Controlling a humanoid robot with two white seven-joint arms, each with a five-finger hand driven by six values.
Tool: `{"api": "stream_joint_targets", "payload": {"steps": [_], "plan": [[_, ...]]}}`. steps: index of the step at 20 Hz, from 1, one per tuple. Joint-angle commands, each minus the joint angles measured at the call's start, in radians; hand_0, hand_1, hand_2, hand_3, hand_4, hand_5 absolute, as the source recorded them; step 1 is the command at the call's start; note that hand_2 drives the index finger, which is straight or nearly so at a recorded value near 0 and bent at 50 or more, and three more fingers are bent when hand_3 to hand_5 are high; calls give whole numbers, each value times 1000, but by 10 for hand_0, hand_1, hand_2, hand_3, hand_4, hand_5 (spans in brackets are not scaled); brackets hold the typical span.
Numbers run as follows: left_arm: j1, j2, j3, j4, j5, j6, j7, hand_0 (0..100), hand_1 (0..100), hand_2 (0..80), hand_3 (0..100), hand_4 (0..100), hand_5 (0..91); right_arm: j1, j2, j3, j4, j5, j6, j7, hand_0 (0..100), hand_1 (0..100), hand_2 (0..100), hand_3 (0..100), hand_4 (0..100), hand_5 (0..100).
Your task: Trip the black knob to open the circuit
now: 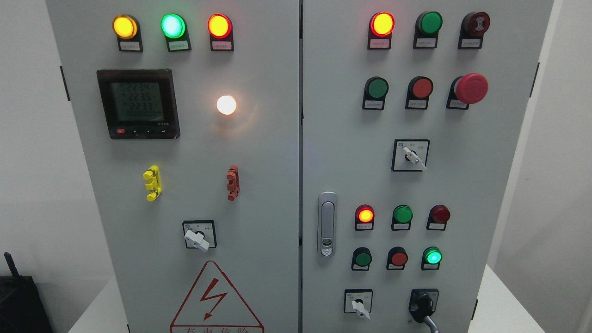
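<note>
We are seeing the black knob (pixel 423 305) sitting at the lower right of the grey cabinet (pixel 259 185), low on its right door, its lower end nearly reaching the picture's bottom edge. A grey cable (pixel 431 323) is running out of view just below it. Left of it a white switch (pixel 358 306) is pointing down-right. The small labels are staying unreadable. Neither hand is showing, so we cannot tell their state.

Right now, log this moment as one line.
hands: out of view | black knob: bottom right of cabinet, untouched | step: trip pending
</note>
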Motion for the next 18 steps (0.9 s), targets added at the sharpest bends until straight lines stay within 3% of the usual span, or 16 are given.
{"api": "stream_joint_targets", "payload": {"steps": [1, 18], "plan": [[0, 0, -1, -16, 0, 0, 0, 120, 389, 0, 0, 0, 0, -2, -4, 7, -3, 0, -3, 5, 0, 0, 108, 1000, 1000, 1000], [0, 0, -1, -16, 0, 0, 0, 120, 389, 0, 0, 0, 0, -6, 3, 7, -9, 0, -8, 4, 0, 0, 116, 1000, 1000, 1000]]}}
